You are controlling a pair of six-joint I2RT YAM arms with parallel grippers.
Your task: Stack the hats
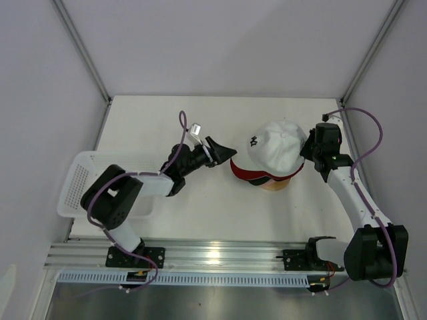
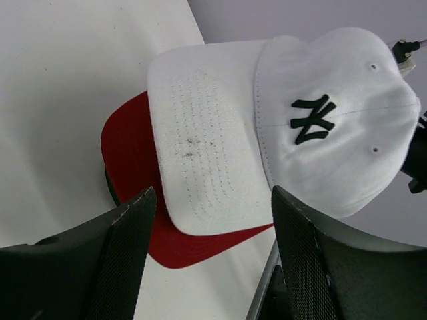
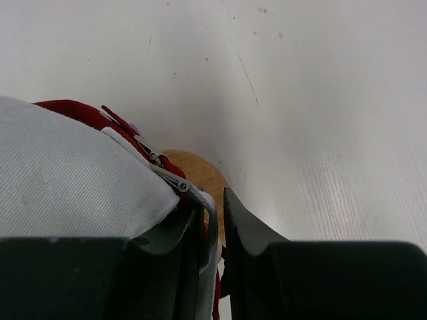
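Observation:
A white hat (image 1: pixel 279 148) with a black emblem tops a stack on the table's right half. A red hat's brim (image 1: pixel 248 176) pokes out beneath it. My left gripper (image 1: pixel 221 149) is open and empty, just left of the brims. In the left wrist view the white hat (image 2: pixel 320 120) and the red brim (image 2: pixel 127 153) lie beyond the open gripper (image 2: pixel 210 227). My right gripper (image 1: pixel 310 151) is at the back of the white hat. In the right wrist view it (image 3: pixel 217 200) is slightly open at the white hat's back strap (image 3: pixel 203 200), beside the white fabric (image 3: pixel 67 180). A black hat's brim shows beneath the red one.
A round wooden stand (image 1: pixel 275 186) carries the stack; its edge shows in the right wrist view (image 3: pixel 200 175). A white mesh basket (image 1: pixel 79 175) sits at the table's left edge, under my left arm. Grey walls close in the back and sides.

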